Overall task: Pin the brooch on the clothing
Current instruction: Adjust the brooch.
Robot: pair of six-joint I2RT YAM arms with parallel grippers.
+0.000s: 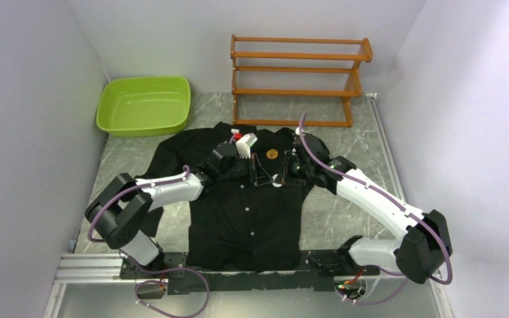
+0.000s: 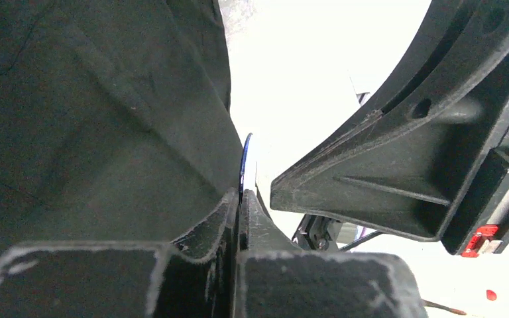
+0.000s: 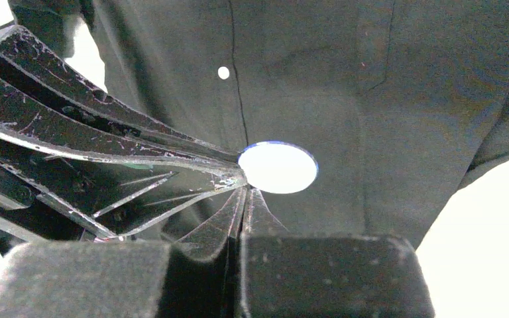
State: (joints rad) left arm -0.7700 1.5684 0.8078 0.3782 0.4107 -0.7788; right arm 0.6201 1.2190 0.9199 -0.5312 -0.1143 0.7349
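Step in hand, as judged: securing the backing piece before fastening. Your left end effector (image 2: 238,211) is closed to a sliver on the edge of the round white disc with a blue rim (image 3: 278,167), over the front of the black collared button-up shirt (image 1: 252,218). Your right end effector (image 3: 245,207) is fully closed just beside the disc, with nothing visibly held. The small round shiny orange brooch (image 1: 272,154) lies on the shirt near the collar, apart from the disc. The next move probably calls for bringing disc and brooch together with fabric between. Count: one brooch, one disc, one shirt, one green plastic basin (image 1: 144,106), one wooden slatted rack (image 1: 296,56), one grey bench (image 1: 344,212).
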